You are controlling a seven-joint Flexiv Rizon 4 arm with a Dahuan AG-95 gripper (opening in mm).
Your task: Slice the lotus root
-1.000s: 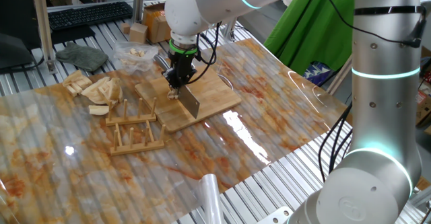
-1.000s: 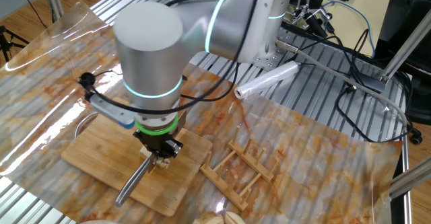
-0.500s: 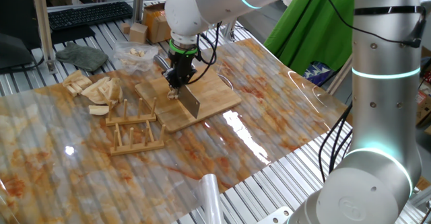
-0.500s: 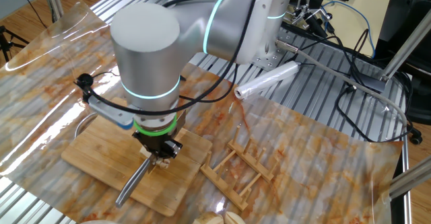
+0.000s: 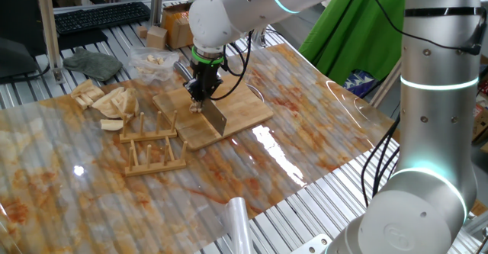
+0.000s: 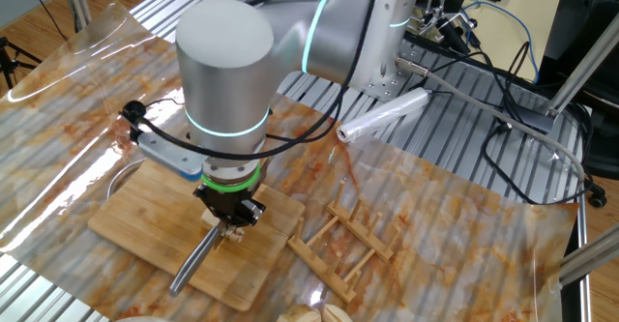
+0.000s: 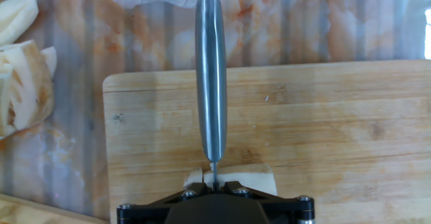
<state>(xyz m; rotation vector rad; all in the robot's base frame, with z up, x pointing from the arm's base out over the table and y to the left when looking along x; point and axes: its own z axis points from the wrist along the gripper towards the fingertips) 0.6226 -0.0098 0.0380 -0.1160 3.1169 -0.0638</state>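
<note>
My gripper [image 7: 214, 187] is shut on a steel knife [image 7: 211, 76] and holds it upright over the bamboo board [image 7: 337, 130]. The knife's thin blade edge comes down into the lotus root [image 7: 236, 177], a small cream chunk at the bottom of the hand view, half hidden by the gripper body. In one fixed view the gripper [image 5: 202, 94] stands over the board [image 5: 244, 113], the blade [image 5: 217, 118] on edge and the lotus root [image 5: 197, 107] at its left end. In the other fixed view the gripper [image 6: 230, 227] partly hides the root, and the knife's handle [image 6: 196, 261] juts toward the board's [image 6: 135, 227] near edge.
A heap of tan wedge slices [image 5: 110, 100] lies left of the board, with a clear plastic bag [image 5: 152, 62] of pale chunks behind it. A wooden rack [image 5: 152, 147] stands in front of the board. A plastic roll [image 5: 236, 220] lies near the table's front edge.
The arm's upper joints have swung a little sideways above the board. The gripper and the knife stay at the same spot on the lotus root.
</note>
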